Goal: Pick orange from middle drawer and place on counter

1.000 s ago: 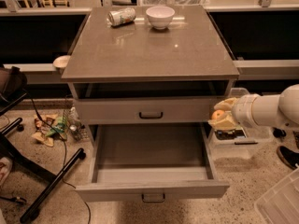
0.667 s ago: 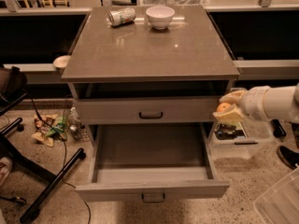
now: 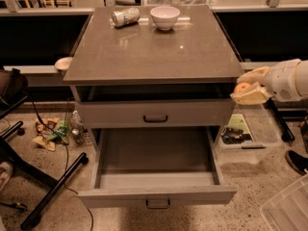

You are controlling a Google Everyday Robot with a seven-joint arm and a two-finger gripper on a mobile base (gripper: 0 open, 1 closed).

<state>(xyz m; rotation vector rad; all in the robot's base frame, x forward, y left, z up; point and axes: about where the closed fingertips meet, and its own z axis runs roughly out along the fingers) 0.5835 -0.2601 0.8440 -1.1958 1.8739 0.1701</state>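
Observation:
The orange point(image 3: 242, 86) is small and round, held between the cream fingers of my gripper point(image 3: 249, 86). The gripper is to the right of the cabinet, just beside and slightly below the counter's right edge. The counter point(image 3: 154, 52) is the glossy grey-brown top slab. The middle drawer point(image 3: 156, 196) is pulled wide open below and its inside shows nothing in it. The upper drawer point(image 3: 155, 113) with a dark bar handle is shut.
A white bowl point(image 3: 165, 17) and a tipped can point(image 3: 125, 17) lie at the counter's far edge. A clear plastic bin point(image 3: 250, 134) sits on the floor to the right, chair legs point(image 3: 43, 186) and litter to the left.
The gripper with the orange has risen from beside the upper drawer front to about the level of the counter's right edge.

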